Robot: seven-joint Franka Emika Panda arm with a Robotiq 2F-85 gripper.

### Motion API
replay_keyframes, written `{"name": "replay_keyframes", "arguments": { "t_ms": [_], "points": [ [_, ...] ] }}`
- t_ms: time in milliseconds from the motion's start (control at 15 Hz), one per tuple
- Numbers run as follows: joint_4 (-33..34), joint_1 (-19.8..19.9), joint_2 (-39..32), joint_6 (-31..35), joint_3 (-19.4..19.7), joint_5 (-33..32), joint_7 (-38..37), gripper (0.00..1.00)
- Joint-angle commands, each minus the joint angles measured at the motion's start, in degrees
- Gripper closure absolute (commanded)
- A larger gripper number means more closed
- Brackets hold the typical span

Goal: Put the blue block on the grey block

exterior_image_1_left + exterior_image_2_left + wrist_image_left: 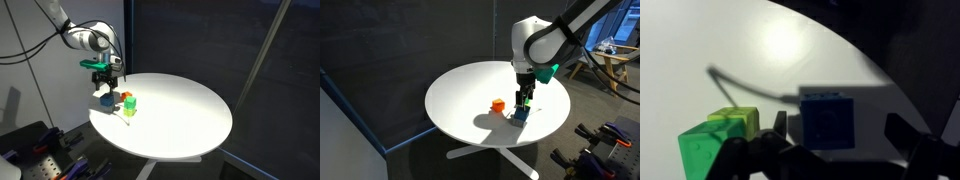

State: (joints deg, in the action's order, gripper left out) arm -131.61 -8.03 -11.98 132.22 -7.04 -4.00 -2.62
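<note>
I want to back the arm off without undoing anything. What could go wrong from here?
1. The gripper is open, with a finger on either side of the blue block. A sideways or tilted retreat could knock the block.
2. The green block sits close to one finger and could get bumped.
3. The blocks lie near the table edge, so a knocked one might fall off.

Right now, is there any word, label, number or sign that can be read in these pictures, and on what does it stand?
None can be read.
The blue block, the green block, the orange block and the white round table show plain surfaces without writing.
Any marking on the robot arm is too small to read.
</note>
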Motion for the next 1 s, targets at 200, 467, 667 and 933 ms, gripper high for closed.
{"name": "replay_keyframes", "arguments": {
  "t_ms": [200,467,667,933],
  "points": [
    [-1.1,0.5,6.1,-1.5,0.8,1.3,-4.1,0.00],
    [-1.3,0.8,9.1,-2.4,1.8,0.2,-8.6,0.00],
    [-1.4,1.1,11.0,-3.5,2.0,0.8,-10.7,0.00],
    [-1.6,1.5,13.4,-4.8,2.1,1.2,-12.7,0.00]
  ]
}}
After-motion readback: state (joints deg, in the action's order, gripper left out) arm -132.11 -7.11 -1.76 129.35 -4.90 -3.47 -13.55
